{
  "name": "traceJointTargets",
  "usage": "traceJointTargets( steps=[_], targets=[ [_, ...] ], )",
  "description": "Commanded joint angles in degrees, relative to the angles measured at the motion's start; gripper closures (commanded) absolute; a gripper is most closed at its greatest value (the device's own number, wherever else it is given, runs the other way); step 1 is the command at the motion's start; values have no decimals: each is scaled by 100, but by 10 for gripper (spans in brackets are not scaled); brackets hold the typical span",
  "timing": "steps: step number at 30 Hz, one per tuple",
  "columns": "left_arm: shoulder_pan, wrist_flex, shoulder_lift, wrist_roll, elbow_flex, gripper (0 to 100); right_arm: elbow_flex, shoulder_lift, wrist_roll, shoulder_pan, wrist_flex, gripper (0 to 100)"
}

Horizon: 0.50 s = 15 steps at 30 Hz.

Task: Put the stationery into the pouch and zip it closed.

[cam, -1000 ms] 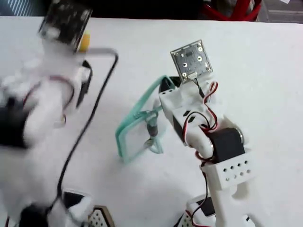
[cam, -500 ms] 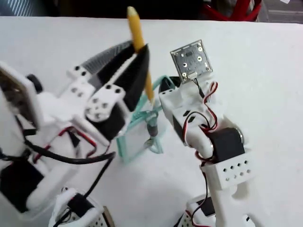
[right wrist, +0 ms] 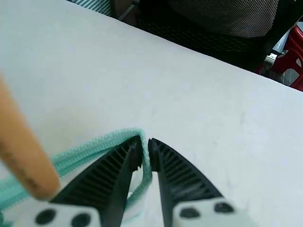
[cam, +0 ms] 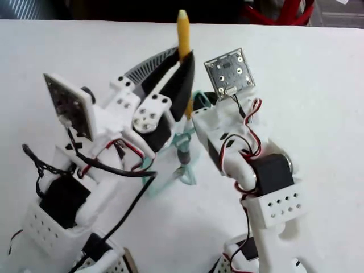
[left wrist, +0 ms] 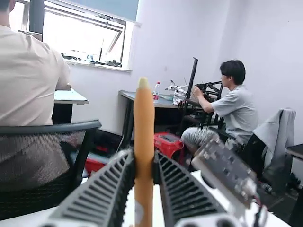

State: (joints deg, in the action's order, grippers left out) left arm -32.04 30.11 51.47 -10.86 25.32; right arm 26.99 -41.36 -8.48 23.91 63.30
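My left gripper (cam: 181, 57) is shut on a yellow pencil (cam: 183, 28) that stands nearly upright, its lower end beside the pouch's far end. The left wrist view shows the pencil (left wrist: 143, 142) clamped between the ribbed jaws of the gripper (left wrist: 143, 161). The clear pouch with teal edging (cam: 181, 140) lies mid-table, partly hidden under the left arm. My right gripper (cam: 199, 101) is shut on the pouch's far teal edge. In the right wrist view the gripper (right wrist: 144, 147) pinches the teal edge (right wrist: 94, 146), and the pencil (right wrist: 21, 156) hangs close beside it.
The white table (cam: 318, 85) has free room to the right and at the back left. A black cable (cam: 122, 219) trails from the left arm toward the front edge. A black chair (right wrist: 227, 19) stands behind the table.
The left arm has swung in from the left with the pencil, which moved right to the pouch's far end beside the right gripper. The right arm has kept still.
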Motion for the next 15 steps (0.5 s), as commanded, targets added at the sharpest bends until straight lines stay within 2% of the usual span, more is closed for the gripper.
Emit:
traceJointTargets(
  steps=[1, 5, 15],
  targets=[
    [523, -343, -40, -35, 343, 972, 457, 40, 26, 207, 31, 979],
    [637, -571, -40, -53, 782, 972, 457, 40, 26, 207, 22, 979],
    [664, -510, -31, -70, 1125, 974, 457, 40, 26, 207, 22, 979]
  ],
)
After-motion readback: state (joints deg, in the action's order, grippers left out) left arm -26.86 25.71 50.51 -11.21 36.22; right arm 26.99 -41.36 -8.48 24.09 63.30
